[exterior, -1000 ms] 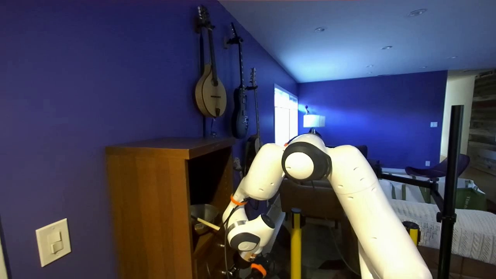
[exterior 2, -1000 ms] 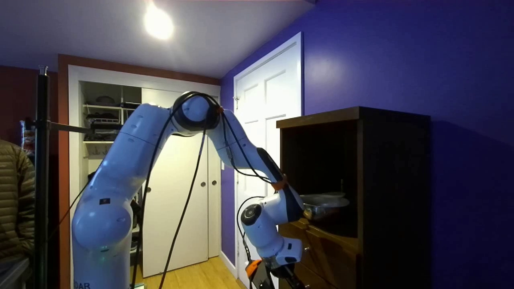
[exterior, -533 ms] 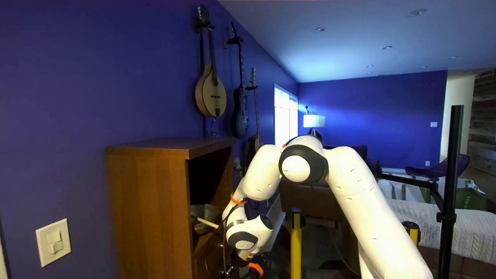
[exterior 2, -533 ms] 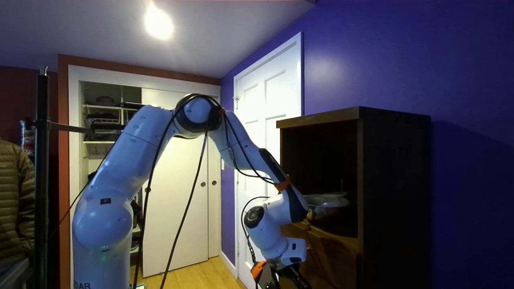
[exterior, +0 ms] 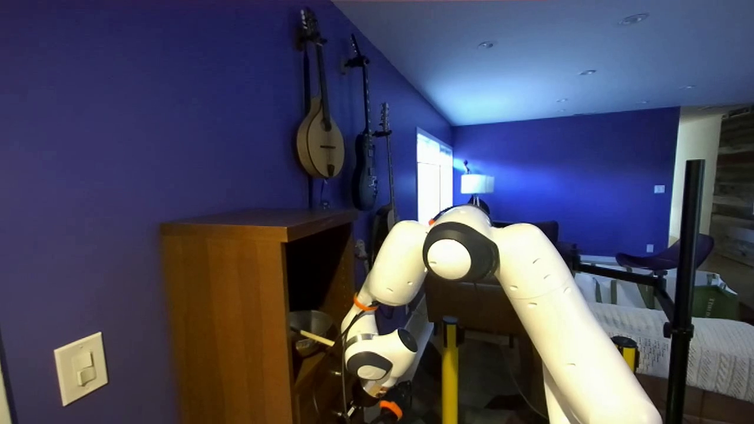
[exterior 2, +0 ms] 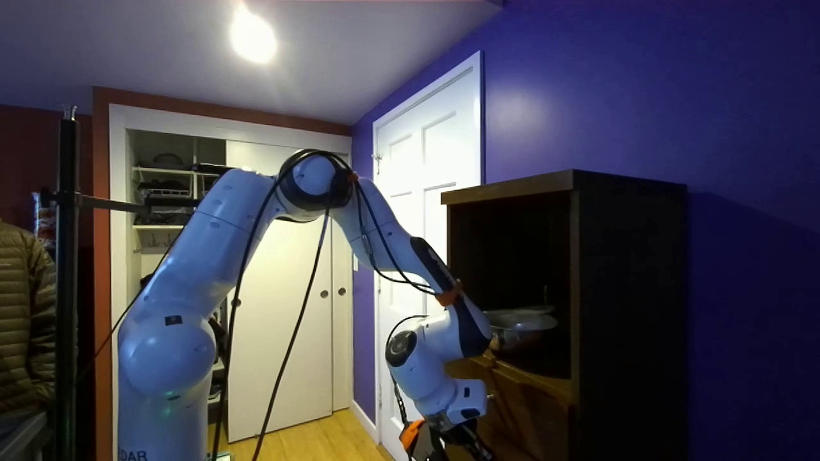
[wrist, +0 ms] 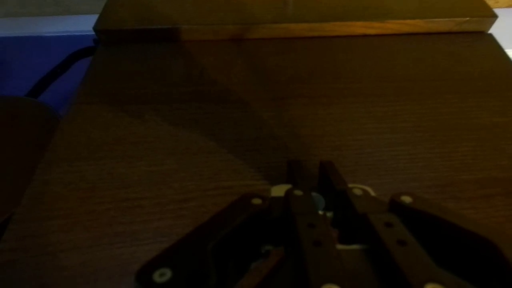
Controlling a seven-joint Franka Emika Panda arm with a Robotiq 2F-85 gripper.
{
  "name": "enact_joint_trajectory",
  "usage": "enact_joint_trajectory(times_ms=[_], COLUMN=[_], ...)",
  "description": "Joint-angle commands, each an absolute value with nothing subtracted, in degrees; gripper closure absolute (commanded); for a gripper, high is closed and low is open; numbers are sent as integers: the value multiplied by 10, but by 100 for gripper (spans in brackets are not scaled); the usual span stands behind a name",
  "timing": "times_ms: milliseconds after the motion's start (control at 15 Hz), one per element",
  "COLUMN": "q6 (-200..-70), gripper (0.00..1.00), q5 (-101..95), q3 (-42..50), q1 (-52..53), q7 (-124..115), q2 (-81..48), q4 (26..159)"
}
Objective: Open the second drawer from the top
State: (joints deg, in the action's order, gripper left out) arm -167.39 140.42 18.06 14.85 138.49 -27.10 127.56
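Note:
The front of the second drawer from the top (wrist: 360, 100) fills most of the wrist view, dark and in shadow. My gripper (wrist: 311, 165) is against it, its fingers drawn close together around a small round knob (wrist: 319, 202) that shows dimly between them. In an exterior view the hand (exterior 2: 477, 448) reaches the drawers from the side, below the uppermost knob (exterior 2: 491, 397). The picture's lower edge cuts off part of the gripper there. The drawer is still shut.
The wooden chest (exterior: 230, 318) has an open compartment above the drawers, holding a metal bowl (exterior: 312, 330) with a pale stick. A lit wooden edge (wrist: 280, 31) crosses the top of the wrist view. A yellow post (exterior: 449, 371) stands near the arm.
My hand has moved a little toward the chest and now covers the lower knob that showed beside it a second ago. Over the last half second the arm has hardly moved.

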Motion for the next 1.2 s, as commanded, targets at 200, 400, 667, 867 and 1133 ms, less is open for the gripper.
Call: enact_joint_trajectory(times_ms=[200, 400, 667, 867, 1133], q6=[-1686, -1682, -1682, -1687, -1668], gripper=[96, 96, 60, 41, 12], q5=[1230, 1143, 1071, 1006, 964], q3=[142, 144, 148, 149, 159], q1=[120, 111, 110, 105, 99], q7=[1361, 1341, 1293, 1209, 1102], q2=[-218, -196, -167, -137, -83], q4=[1337, 1367, 1405, 1439, 1464])
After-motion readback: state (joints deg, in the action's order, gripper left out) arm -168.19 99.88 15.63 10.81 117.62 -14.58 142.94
